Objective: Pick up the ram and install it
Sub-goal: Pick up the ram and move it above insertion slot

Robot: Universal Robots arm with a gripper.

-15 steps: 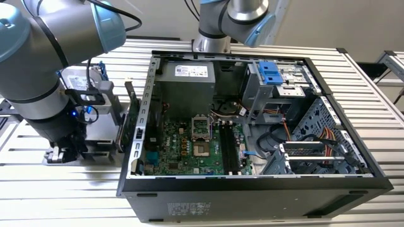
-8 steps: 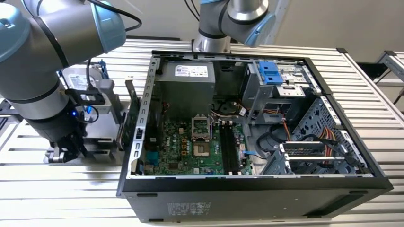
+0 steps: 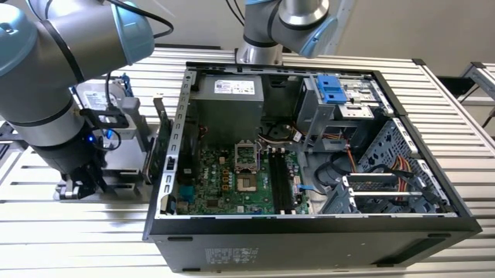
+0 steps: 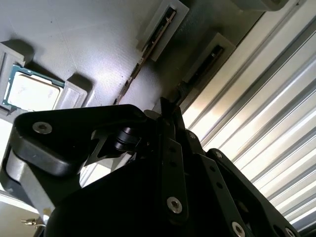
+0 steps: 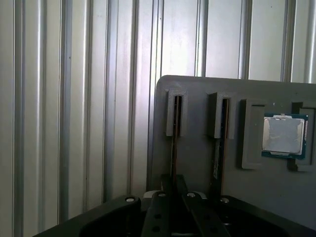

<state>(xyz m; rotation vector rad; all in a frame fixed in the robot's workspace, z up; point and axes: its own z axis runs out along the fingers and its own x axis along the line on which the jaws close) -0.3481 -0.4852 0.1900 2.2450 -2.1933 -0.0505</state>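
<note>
Pickup stage | gripper (image 5: 174,185) pinching ram (image 5: 173,143), upright in gray tray (image 5: 197,168), not yet lifted | motherboard slots (image 3: 280,179) look bare, install left

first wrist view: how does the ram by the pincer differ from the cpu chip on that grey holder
The ram is a long, thin dark stick; the cpu chip is square with a silvery lid. The ram stands on edge in a slot; the cpu chip lies flat in a recess. The pincer is right at the ram; the cpu chip sits apart from it. Both rest in the grey holder.
</note>
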